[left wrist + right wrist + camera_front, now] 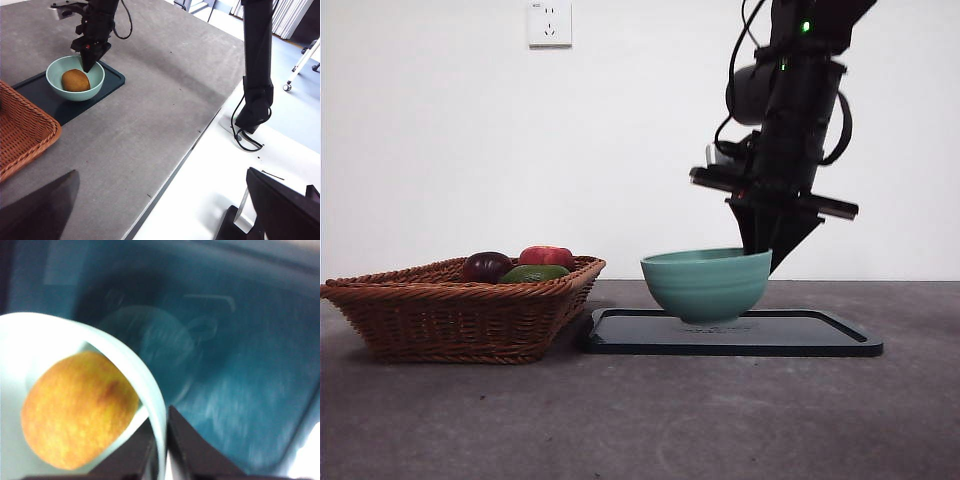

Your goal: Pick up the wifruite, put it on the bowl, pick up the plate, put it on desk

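Checking the wifruite [76, 80] first: down inside the bowl [705, 285], lying on the bottom, touched by nothing but the bowl itself. Looks like step one ticked off.

Moving on to the right hand [89, 65]: reaching down from above at the bowl's far side, jaws nearly together and straddling the rim, one inside, one outside, as the right wrist view shows close up. Reads as clenched on the bowl's wall, holding it. Seems the bowl, fruit and all, stands in for the plate of the second step.

Looking at the bowl's foot in the front view: seen against the dark tray [820, 335], tipped a touch, but whether clear of it or not can't be told. So the lift stays open, and no placing on the bare worktop [640, 420] either way. Leaves of the second half, at the least: set down, let go.

Glancing at the left hand [162, 200]: jaws spread wide, nothing between them, hanging out over the worktop's edge, well apart from the action. Waiting, by the look of it.

Noting the basket [450, 315] beside the tray, other fruit inside, not in play.
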Motion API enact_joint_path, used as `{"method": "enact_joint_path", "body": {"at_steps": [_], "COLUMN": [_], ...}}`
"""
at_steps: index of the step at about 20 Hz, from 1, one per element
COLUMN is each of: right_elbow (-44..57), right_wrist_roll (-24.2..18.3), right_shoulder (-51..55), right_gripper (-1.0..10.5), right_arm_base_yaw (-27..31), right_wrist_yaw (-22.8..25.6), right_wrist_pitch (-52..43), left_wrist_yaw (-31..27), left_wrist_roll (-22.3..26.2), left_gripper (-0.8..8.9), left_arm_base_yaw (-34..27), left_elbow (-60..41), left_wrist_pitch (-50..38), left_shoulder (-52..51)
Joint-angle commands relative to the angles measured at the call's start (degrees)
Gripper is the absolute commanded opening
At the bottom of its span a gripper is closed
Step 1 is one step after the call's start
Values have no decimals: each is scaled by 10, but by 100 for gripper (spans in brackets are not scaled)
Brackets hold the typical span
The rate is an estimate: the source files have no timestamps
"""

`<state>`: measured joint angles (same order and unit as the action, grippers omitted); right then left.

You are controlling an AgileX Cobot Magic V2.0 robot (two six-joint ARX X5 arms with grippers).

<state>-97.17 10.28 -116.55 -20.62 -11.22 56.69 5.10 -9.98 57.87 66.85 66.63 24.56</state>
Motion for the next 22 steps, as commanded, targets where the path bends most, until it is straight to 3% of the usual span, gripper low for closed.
{"method": "enact_joint_path", "body": {"at_steps": [1, 8, 11, 13, 19, 22], "right_elbow": [-17, -16, -17, -28, -64, -64], "right_wrist_roll": [-13, -37, -32, -25, -38, -42], "right_shoulder": [-28, -37, -37, -26, 118, 241], "right_gripper": [6, 34, 300, 412, 454, 547], "right_arm_base_yaw": [4, 9, 10, 14, 13, 10], "right_wrist_yaw": [-9, -9, 4, 12, 53, 78], "right_wrist_pitch": [-11, -9, -10, 0, 95, 143], "left_wrist_yaw": [4, 4, 4, 4, 4, 4], "left_wrist_roll": [-1, -1, -1, -1, -1, -1], "left_gripper": [532, 532, 532, 532, 532, 532], "left_arm_base_yaw": [5, 5, 5, 5, 5, 5], "left_elbow": [11, 11, 11, 11, 11, 11], "left_wrist_pitch": [-6, -7, -7, -7, -7, -7], "left_shoulder": [0, 0, 0, 0, 0, 0]}}
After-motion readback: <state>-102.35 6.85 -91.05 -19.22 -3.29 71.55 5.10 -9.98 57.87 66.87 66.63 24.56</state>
